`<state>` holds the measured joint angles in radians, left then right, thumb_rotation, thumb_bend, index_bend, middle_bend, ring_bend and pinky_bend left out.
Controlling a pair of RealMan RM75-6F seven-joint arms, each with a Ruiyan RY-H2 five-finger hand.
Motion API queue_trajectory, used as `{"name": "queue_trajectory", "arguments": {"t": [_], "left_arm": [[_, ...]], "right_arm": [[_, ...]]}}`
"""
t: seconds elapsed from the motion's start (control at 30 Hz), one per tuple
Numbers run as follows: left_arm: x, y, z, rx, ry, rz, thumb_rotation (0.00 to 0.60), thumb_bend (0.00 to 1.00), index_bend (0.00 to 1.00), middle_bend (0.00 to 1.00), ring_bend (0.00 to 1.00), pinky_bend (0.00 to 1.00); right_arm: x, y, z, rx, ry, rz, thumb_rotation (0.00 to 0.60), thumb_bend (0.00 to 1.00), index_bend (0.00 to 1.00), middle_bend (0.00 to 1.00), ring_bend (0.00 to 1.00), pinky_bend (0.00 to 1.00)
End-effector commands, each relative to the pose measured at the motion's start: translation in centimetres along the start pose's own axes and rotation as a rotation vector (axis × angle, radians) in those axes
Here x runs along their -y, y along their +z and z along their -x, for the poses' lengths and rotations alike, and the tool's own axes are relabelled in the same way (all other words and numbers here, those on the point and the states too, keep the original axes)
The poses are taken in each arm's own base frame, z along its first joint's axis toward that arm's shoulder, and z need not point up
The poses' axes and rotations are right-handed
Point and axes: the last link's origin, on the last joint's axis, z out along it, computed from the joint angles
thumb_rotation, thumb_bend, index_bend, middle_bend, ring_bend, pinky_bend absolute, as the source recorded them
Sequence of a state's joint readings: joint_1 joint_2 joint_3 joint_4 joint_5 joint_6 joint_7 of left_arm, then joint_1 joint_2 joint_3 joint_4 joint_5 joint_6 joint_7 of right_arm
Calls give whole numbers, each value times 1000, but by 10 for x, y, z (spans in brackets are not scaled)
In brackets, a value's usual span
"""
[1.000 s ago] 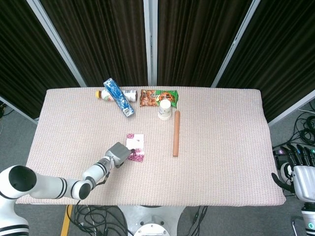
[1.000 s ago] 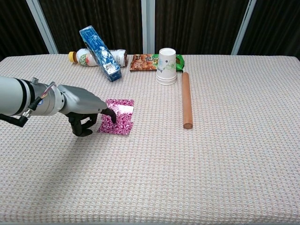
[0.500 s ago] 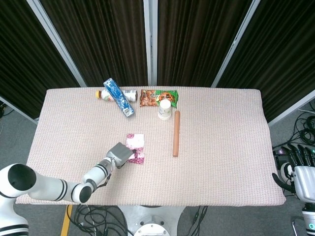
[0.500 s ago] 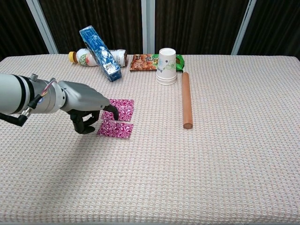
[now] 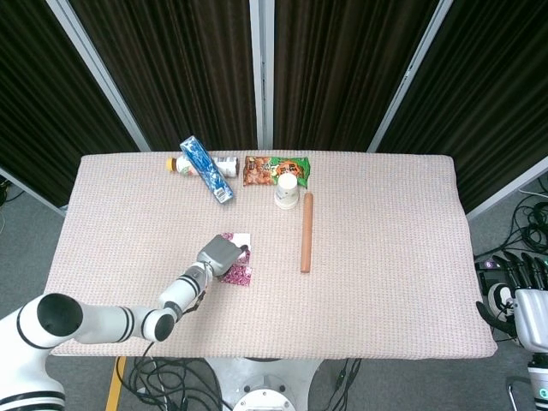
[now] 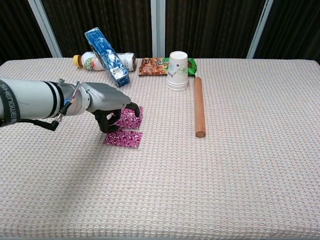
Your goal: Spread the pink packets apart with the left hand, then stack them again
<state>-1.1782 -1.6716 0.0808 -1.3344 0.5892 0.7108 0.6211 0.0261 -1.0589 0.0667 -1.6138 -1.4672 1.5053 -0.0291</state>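
Two pink packets are lying near the middle-left of the tabletop (image 6: 240, 180): the near packet (image 6: 123, 138) is sitting flat and free just in front of the fingers, while the far packet (image 6: 129, 117) is lying under them, its near edge meeting or slightly overlapping the other. The left hand (image 6: 111, 107) is reaching over the far packet with its fingers (image 6: 134, 106) curled down and a dark tip touching the packet's far corner; whether it is pinching or only pressing, I cannot tell. The spreading looks done, so the stacking step seems to be starting; the next move is probably calling for sliding or lifting the far packet back onto the near one, squarely. The right hand (image 5: 524, 304) is hanging off the tabletop's right edge, fingers apart, holding nothing. Right of the fingers a wooden stick (image 6: 199, 106) is lying; beyond them are a blue box (image 6: 106, 50), a bottle (image 6: 90, 61), a snack bag (image 6: 153, 66) and paper cups (image 6: 178, 70). The cloth is a pale woven weave; dark curtains (image 5: 171, 60) are hanging behind.
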Motion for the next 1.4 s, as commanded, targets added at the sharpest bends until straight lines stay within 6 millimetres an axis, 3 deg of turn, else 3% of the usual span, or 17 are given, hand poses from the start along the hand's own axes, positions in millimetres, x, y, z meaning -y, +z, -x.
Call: {"name": "queue_trajectory", "arguments": {"t": [0.03, 1.07, 1.4], "left_arm": [[0, 4, 3, 17, 3, -5, 600, 519, 216, 831, 832, 932], [60, -35, 24, 170, 15, -132, 600, 519, 216, 830, 830, 926], [61, -35, 1, 17, -70, -165, 600, 496, 224, 829, 830, 925]], "right_arm": [[-1, 0, 0, 0, 1, 3, 494, 162, 134, 92, 0, 0], [5, -1, -3, -17, 11, -21, 497, 162, 134, 93, 0, 0], [4, -2, -4, -20, 11, -20, 497, 161, 129, 92, 0, 0]]}}
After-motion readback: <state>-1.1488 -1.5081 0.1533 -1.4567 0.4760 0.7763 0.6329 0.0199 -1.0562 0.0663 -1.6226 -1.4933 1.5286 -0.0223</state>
